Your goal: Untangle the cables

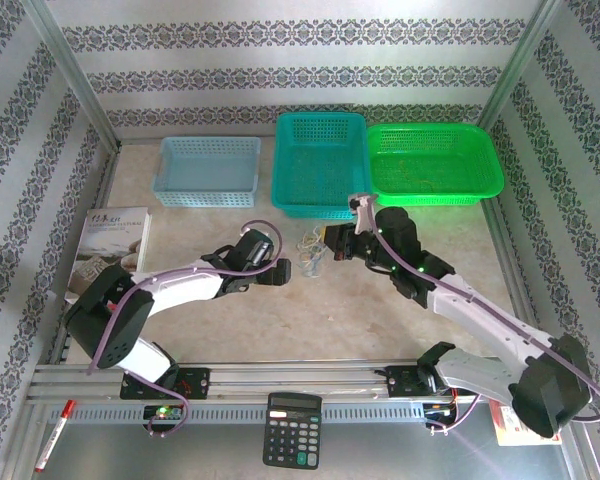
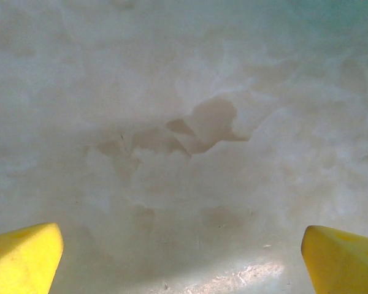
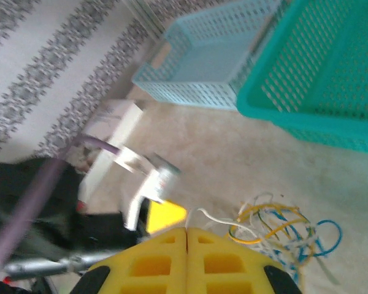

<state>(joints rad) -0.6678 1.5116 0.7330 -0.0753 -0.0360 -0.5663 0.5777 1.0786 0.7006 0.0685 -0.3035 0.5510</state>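
Note:
The cables [image 1: 310,250] lie as a small tangle of thin white, yellow and blue wires [image 3: 282,236] on the table in front of the teal basket. My right gripper [image 3: 187,229] is shut just right of the tangle [image 1: 332,243]. A white wire comes out of the seam between its yellow fingers [image 3: 233,260] and arcs back into the tangle. My left gripper [image 1: 280,272] sits just left of the cables. Its yellow fingertips [image 2: 24,257] stand wide apart over bare table with nothing between them. One of its fingers also shows in the right wrist view [image 3: 165,214].
Three baskets line the back: light blue [image 1: 207,170], teal [image 1: 320,160] and green [image 1: 435,160]. A book [image 1: 110,250] lies at the left edge. A calculator [image 1: 292,430] and a red pen [image 1: 55,435] rest by the front rail.

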